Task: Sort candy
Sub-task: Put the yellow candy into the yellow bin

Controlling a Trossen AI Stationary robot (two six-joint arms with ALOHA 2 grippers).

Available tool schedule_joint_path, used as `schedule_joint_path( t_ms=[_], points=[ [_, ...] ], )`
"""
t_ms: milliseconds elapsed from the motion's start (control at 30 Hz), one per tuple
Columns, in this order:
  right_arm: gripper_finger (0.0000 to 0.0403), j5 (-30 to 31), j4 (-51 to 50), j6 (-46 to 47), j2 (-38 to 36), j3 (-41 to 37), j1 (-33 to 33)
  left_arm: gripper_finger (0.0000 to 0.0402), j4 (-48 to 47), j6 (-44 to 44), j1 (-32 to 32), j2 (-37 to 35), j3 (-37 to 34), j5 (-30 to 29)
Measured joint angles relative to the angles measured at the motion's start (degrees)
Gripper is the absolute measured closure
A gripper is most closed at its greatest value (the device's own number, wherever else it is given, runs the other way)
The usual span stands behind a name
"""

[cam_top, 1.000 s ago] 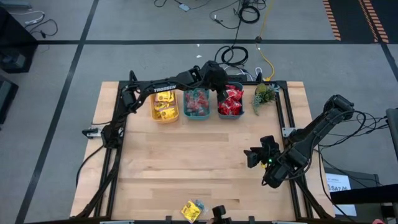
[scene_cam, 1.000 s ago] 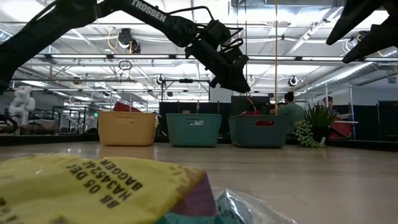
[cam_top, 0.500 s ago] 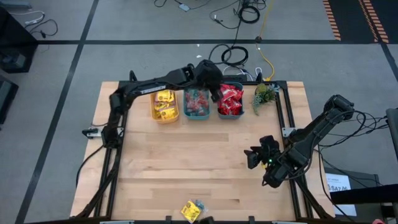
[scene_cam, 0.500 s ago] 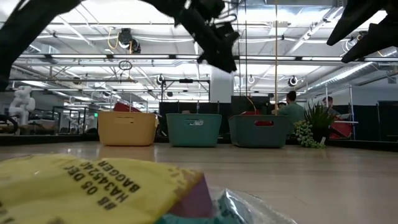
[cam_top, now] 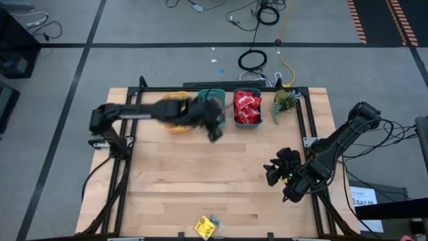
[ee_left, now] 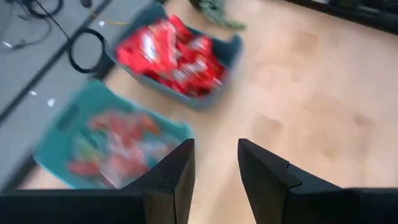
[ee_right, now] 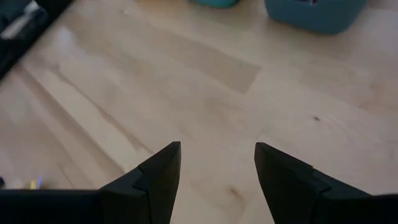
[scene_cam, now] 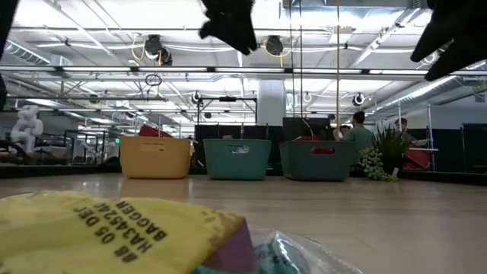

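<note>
Yellow crinkled plastic fills my low view: a yellow printed candy packet (scene_cam: 114, 228) lies at the near edge of the pale wooden table (cam_top: 200, 181), touching a tiny clear teal-wrapped sweet (scene_cam: 293, 255). From above I see the same pair (cam_top: 206, 226) alone at the front edge, well apart from both arms.

Farther in, on my right side of the table, the right gripper (cam_top: 273, 169) hangs over bare wood. Its 2 dark fingers (ee_right: 155, 180) stand apart with nothing between them, so that claw is released.

Farther still, the left gripper (cam_top: 215, 131) is over the wood just in front of the bins. Through its wrist camera I see its 2 fingers (ee_left: 174, 180) with a narrow gap and only table showing in it, so I read it as released and empty too.

Along the far edge stand 3 small plastic bins in a row. The yellow bin (cam_top: 175, 126), mostly hidden by the left arm, is too covered for me to tell its contents. The middle teal bin (ee_left: 56, 134) holds small red and pink wrapped pieces. The third bin, blue-grey (cam_top: 247, 124), is heaped with glossy red packets (ee_left: 174, 56). Just beside it sits a small green plant (cam_top: 283, 102).
</note>
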Motion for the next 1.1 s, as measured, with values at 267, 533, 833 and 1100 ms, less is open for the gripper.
schedule_joint_path(
  t_ms=[267, 533, 833, 1100],
  points=[
    [0.0206, -5.9, 1.8, -6.5, 0.0, 0.0, 0.0, 0.0269, 1.7, -13.5, -20.9, -6.7, -14.0, -2.9],
    [0.0206, -9.4, 4.7, -11.5, 0.0, 0.0, 0.2, 0.0269, 9.1, -13.5, -37.8, -0.8, -14.8, -3.3],
    [0.0206, -9.8, 7.9, -12.6, 0.0, 0.0, 0.8, 0.0269, 14.8, -13.5, -40.6, 8.8, -14.8, 1.6],
    [0.0206, -9.8, 8.2, -10.8, 0.0, 0.0, 0.8, 0.0269, 18.3, -12.1, -41.1, 16.1, -12.5, 10.1]
  ],
)
